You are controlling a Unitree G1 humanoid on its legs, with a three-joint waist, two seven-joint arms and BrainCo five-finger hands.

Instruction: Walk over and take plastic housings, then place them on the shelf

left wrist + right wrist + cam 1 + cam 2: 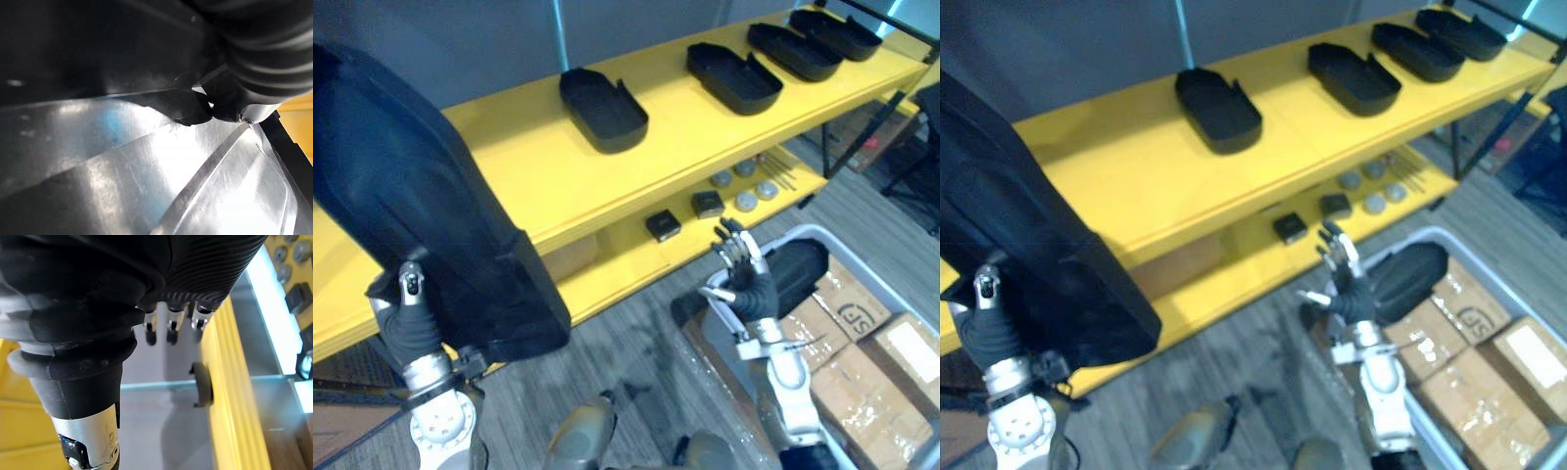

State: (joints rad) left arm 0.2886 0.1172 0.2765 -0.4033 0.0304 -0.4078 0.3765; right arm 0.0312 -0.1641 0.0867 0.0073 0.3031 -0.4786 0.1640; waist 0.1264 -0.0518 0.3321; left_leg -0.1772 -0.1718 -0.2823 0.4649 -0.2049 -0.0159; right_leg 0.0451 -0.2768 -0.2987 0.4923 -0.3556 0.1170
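left hand [410, 294] – thumb clamped on black plastic housing [421, 196], held high above it, likely to clear yellow shelf [509, 166] ahead | right hand [744, 279] relaxed, empty – spare housing [798, 269] just beside it in grey bin [818, 229]

You see shelf [529, 176]: yellow paint, smooth, faint sheen. Housings [603, 108] on shelf: black plastic, matt. Large housing [431, 220] before shelf: dark plastic, inner face glossy. Floor [636, 328] under shelf: grey wood-grain, matt. Boxes [862, 387] near shelf: brown cardboard, matt. Right robot hand [749, 289]: silver metal fingers [744, 253], ribbed dark cover.
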